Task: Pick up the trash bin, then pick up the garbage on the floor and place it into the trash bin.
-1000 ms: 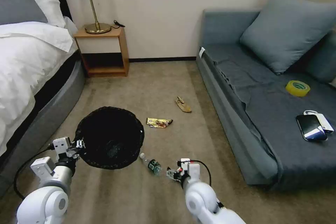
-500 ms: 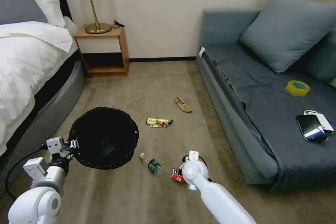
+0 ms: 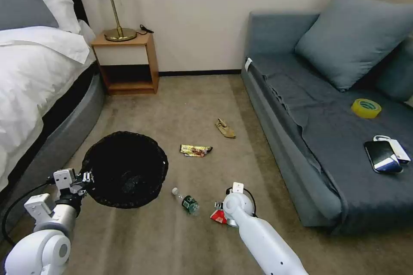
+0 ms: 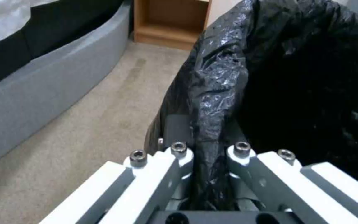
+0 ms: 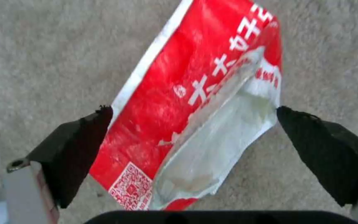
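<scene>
Gripping the rim of the trash bin [image 3: 124, 169], the left gripper [image 4: 206, 152] had its fingers pinched narrow on a fold of the wrinkly black liner at the bin's near-left edge. The bin was round, its mouth wide and dark, the glossy bag draped over the rim; it sat low at the robot's left, between the bed [image 3: 38, 77] and the litter on the carpet [image 3: 193, 103].

The right gripper [image 5: 193, 124] was down at the floor over the red-and-white carton [image 5: 195, 102], its black fingertips [image 5: 84, 137] spread wide, one on each side of the carton, right at its edges. The carton was flattened, red with white lettering, a pale translucent panel and a small square code near one corner; it lay on the carpet just right of the clear bottle [image 3: 186, 201] with the dark green label. Farther off lay the shiny gold wrapper [image 3: 195, 150], and beyond it the flat tan scrap [image 3: 225, 129], near the grey sofa [image 3: 327, 137].
</scene>
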{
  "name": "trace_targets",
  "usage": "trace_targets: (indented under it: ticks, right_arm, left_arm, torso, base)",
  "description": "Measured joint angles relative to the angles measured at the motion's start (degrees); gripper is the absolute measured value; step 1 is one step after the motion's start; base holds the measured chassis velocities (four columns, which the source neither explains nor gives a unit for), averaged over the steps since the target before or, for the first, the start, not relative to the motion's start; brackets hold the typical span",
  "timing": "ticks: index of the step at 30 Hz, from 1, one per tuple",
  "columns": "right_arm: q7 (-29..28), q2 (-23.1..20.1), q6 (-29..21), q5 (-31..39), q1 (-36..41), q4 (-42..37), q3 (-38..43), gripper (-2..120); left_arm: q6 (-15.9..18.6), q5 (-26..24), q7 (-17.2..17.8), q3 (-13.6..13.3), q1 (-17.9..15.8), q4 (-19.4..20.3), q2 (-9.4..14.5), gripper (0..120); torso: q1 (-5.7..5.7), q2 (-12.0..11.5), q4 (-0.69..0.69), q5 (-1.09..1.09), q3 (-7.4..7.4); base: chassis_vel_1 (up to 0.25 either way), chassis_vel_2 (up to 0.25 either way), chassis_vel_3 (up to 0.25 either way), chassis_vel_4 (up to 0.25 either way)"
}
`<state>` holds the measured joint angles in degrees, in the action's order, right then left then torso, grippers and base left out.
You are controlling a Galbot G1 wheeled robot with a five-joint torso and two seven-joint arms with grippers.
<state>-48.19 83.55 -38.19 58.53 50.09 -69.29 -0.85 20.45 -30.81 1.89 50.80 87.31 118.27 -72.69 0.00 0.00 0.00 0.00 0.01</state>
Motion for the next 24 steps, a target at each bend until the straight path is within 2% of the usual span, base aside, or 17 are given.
trace_targets:
  ticks: [3,10,12,14,16,17,20,21,24]
  right_arm:
    - [0.7,0.1,-0.8,-1.0,0.1,0.7,0.1,98]
    - [3.6,0.6,-0.5,-4.3,1.4,1.9,0.5,72]
    - [3.8,0.6,-0.5,-4.4,1.4,2.0,0.5,69]
    - [4.8,0.8,0.0,-5.3,1.3,2.6,0.6,57]
    - [5.1,0.9,0.2,-5.6,1.3,2.8,0.6,54]
    - [5.6,1.0,0.4,-6.0,1.3,3.1,0.6,47]
    - [6.2,1.2,0.7,-6.6,1.2,3.6,0.6,37]
    - [6.2,1.2,0.7,-6.6,1.2,3.6,0.6,37]
    - [6.8,1.2,1.1,-7.5,1.5,3.8,0.6,22]
  left_arm:
    - [0.0,0.0,0.0,0.0,-0.2,-0.4,0.0,4]
    - [-0.2,0.5,0.0,-0.6,-0.5,-0.6,-0.5,4]
    - [-0.2,0.5,0.0,-0.6,-0.6,-0.6,-0.5,4]
    - [-0.2,0.8,0.0,-0.8,-0.6,-0.6,-0.8,4]
    - [-0.2,0.9,0.0,-0.9,-0.6,-0.5,-0.9,4]
    - [-0.2,1.0,0.0,-0.9,-0.5,-0.4,-1.1,4]
    - [-0.2,1.2,0.0,-0.9,-0.3,-0.3,-1.4,4]
    - [-0.2,1.2,0.0,-0.9,-0.3,-0.3,-1.4,4]
    - [-0.2,1.4,0.0,-0.9,-0.3,-0.3,-1.6,4]
  torso:
    - [0.0,0.0,0.0,0.0,-0.01]
    - [0.0,0.0,0.0,0.0,-0.01]
    - [0.0,0.0,0.0,0.0,-0.01]
    - [-0.01,0.0,-0.01,-0.01,-0.01]
    - [-0.01,0.0,-0.01,-0.01,-0.02]
    - [-0.01,0.0,-0.01,-0.02,-0.02]
    - [-0.01,0.0,-0.01,-0.02,-0.02]
    - [-0.01,0.0,-0.01,-0.02,-0.02]
    - [-0.01,0.0,0.0,-0.01,-0.02]
  base:
    - [0.0,0.0,0.0,0.0]
    - [0.0,0.0,0.0,0.0]
    - [0.0,0.0,0.0,0.0]
    - [0.0,0.0,0.0,0.0]
    - [0.0,0.0,0.0,0.0]
    - [0.0,0.0,0.0,0.0]
    - [0.0,0.0,0.0,0.0]
    - [0.0,0.0,0.0,0.0]
    - [0.0,0.0,0.0,0.0]
